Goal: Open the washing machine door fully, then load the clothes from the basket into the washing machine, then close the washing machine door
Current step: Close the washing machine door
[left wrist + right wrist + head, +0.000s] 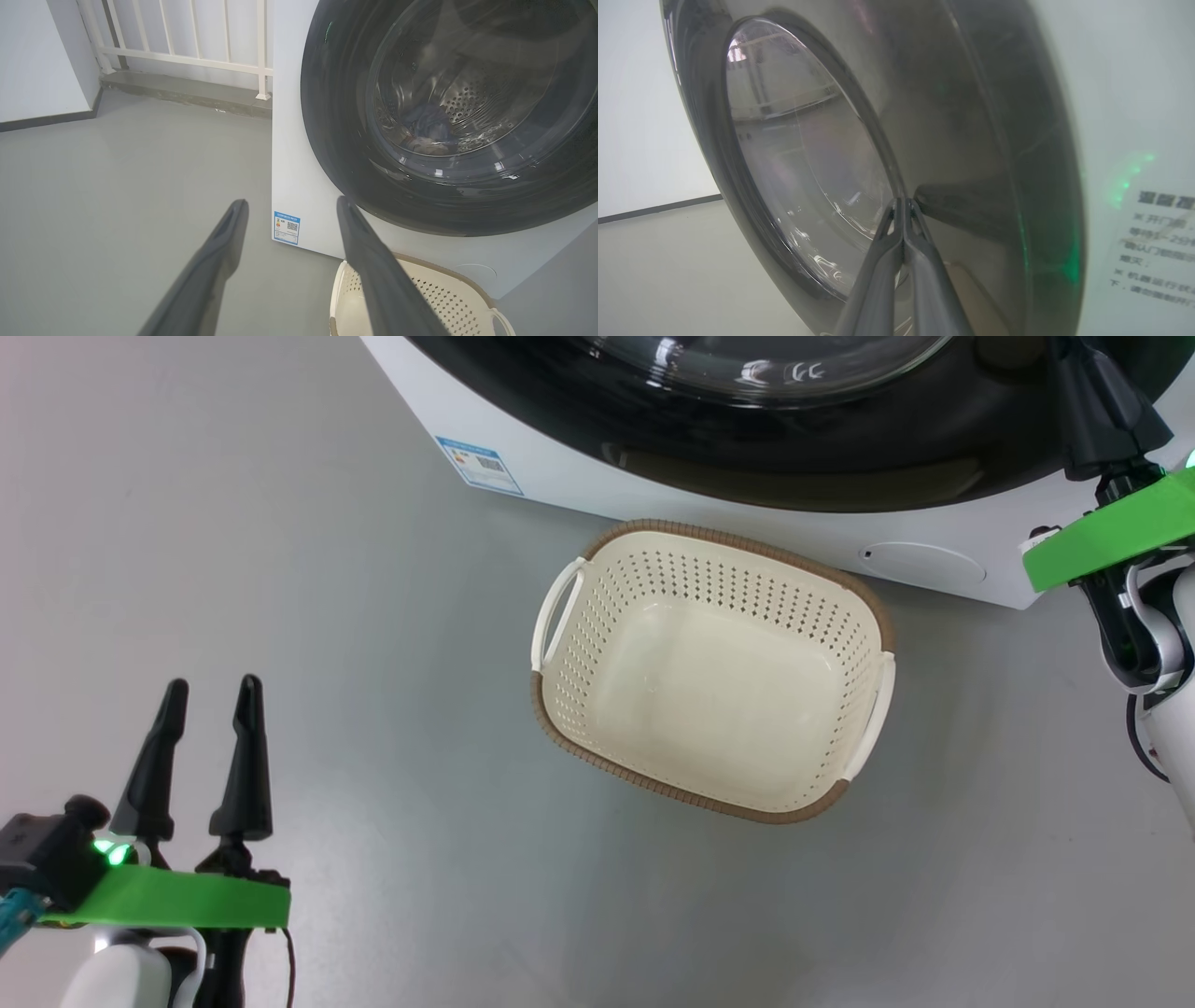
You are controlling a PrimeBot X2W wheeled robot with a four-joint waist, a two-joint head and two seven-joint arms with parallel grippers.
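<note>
The washing machine (579, 467) fills the top of the head view, and its glossy black door (840, 448) lies flat against the white front. My right gripper (1088, 383) is shut, and in the right wrist view its tips (903, 201) press on the door's black ring (971, 116) beside the glass bowl. Through the glass, the clothes (427, 133) lie as a bluish and cream bundle in the steel drum. The cream basket (709, 530) stands empty on the floor before the machine. My left gripper (213, 686) hangs open at the lower left, well clear of the basket.
Grey floor lies all around the basket. A blue label (478, 464) marks the machine's lower front corner and a round cover (920, 563) sits low on its front. A white railing (187, 46) and a wall with dark skirting (42, 60) stand behind.
</note>
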